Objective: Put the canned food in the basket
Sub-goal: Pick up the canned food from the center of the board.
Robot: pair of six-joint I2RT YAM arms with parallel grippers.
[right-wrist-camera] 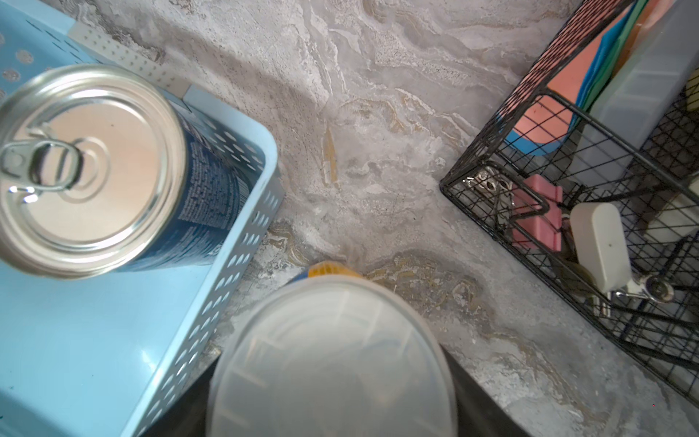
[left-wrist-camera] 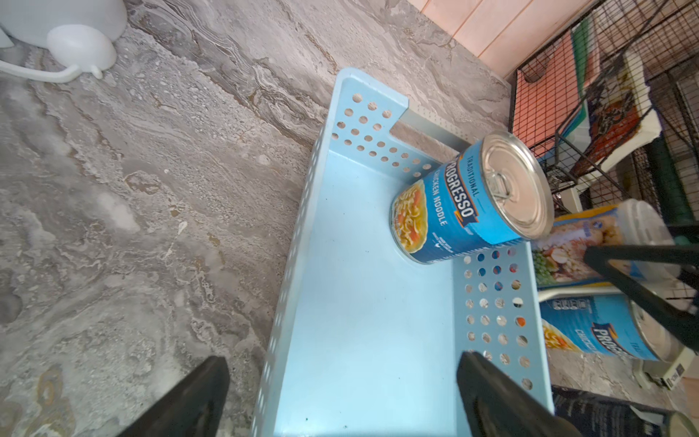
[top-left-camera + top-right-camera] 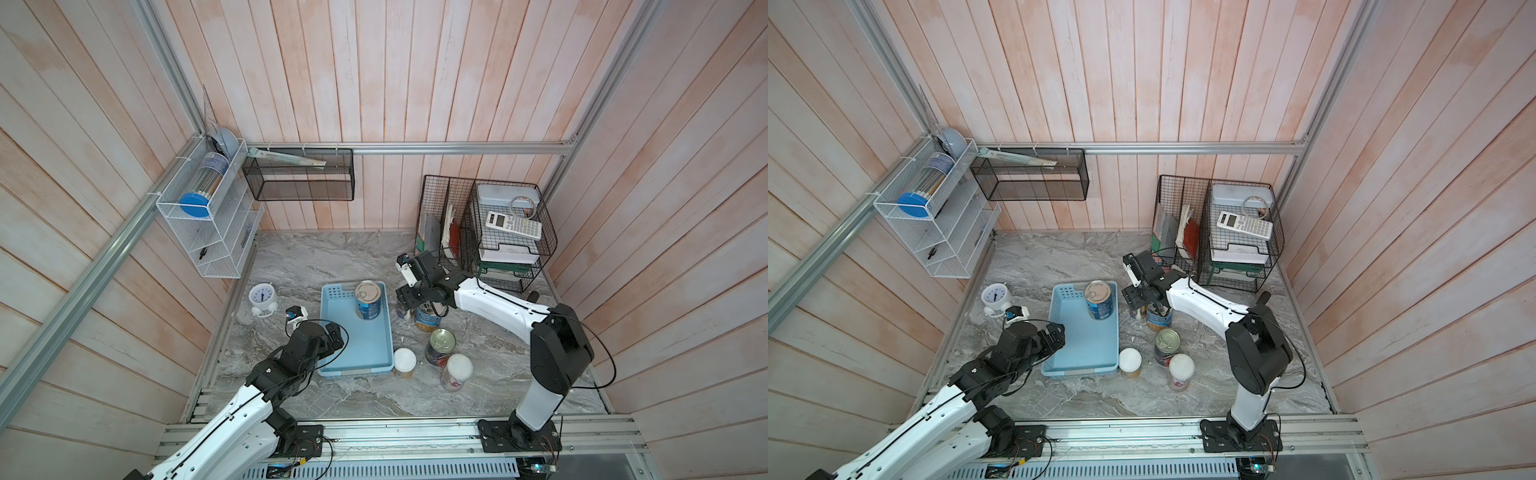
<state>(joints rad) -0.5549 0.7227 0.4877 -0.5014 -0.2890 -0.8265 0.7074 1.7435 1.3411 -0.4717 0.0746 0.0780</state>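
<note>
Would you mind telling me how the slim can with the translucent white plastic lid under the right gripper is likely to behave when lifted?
With its lid on, the slim can is probably full and heavy. That thin plastic lid may flex or pop off if squeezed. Tall and narrow, the can could tip if nudged.

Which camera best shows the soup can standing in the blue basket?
The left wrist view: the soup can shows lid and readable label. Both top views show it small from above; the right wrist view mostly its lid.
</note>
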